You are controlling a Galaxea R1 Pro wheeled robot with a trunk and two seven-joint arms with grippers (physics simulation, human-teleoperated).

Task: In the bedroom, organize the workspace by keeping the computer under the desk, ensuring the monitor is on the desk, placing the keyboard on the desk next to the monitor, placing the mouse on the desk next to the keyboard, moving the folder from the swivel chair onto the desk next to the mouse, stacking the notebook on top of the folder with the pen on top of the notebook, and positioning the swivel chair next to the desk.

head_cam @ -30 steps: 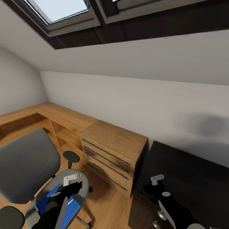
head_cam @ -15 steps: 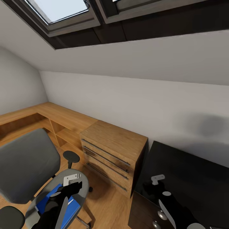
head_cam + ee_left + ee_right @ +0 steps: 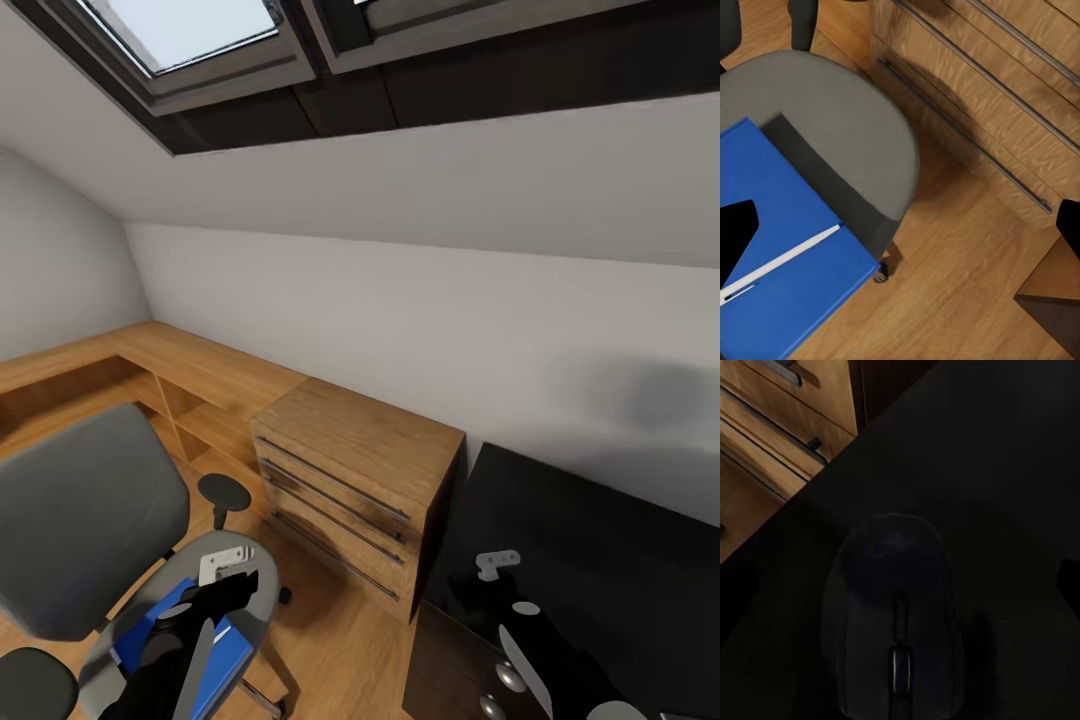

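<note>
The folder [image 3: 784,247] lay on the chair [image 3: 832,127] seat below the spread-open left gripper [image 3: 222,570], a pen [image 3: 780,259] atop it. The mouse [image 3: 894,622] rested on the desk [image 3: 1005,472] under the right gripper [image 3: 495,566], whose jaws stood apart.

Blue folder [image 3: 791,247] w/ pen [image 3: 780,259] on seat [image 3: 847,127]

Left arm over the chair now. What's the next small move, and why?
Probably lower the left gripper straight down onto the folder. The folder lies flat on the chair seat with a pen resting on it, and the left wrist view looks down on it with the jaws apart. Go slowly, or take the pen first, since it may roll off.
</note>
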